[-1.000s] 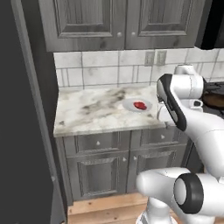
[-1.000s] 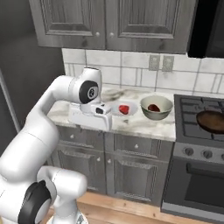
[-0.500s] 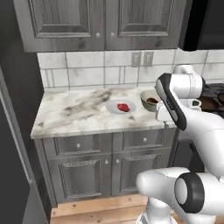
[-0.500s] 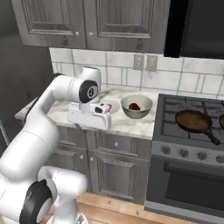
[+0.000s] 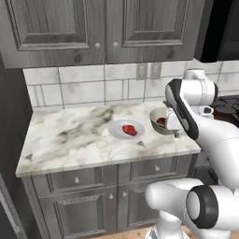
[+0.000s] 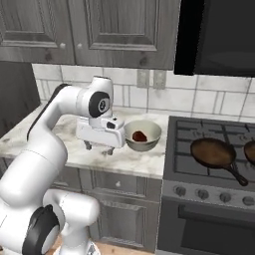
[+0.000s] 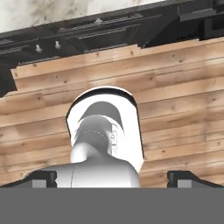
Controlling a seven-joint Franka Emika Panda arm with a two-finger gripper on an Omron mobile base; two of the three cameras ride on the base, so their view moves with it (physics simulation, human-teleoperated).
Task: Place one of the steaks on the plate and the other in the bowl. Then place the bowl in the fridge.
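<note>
The bright red steak [image 5: 129, 130] lies on the small pale plate [image 5: 115, 132] in the middle of the marble counter. The darker steak [image 6: 139, 135] sits inside the beige bowl [image 6: 155, 133], which stands at the counter's right end beside the stove; the arm partly covers the bowl [image 5: 154, 116] in the left base view. My gripper [image 6: 99, 148] hangs open and empty in front of the counter, left of the bowl, its fingers pointing down. In the hand view the fingertips [image 7: 43, 177] stand wide apart over the wood floor. A tall dark panel [image 5: 9, 140], probably the fridge, borders the counter's left end.
A stove [image 6: 199, 191] adjoins the counter on the right, with a black frying pan [image 6: 214, 152] and part of another [image 6: 249, 149]. Grey wall cabinets [image 5: 93, 28] hang overhead, and a black appliance [image 6: 219, 35] hangs above the stove. Drawers and doors [image 5: 93, 186] sit below the counter.
The whole picture has shifted: the base has driven right, bringing the stove further into the right base view. The arm holds its pose and the gripper stays open.
</note>
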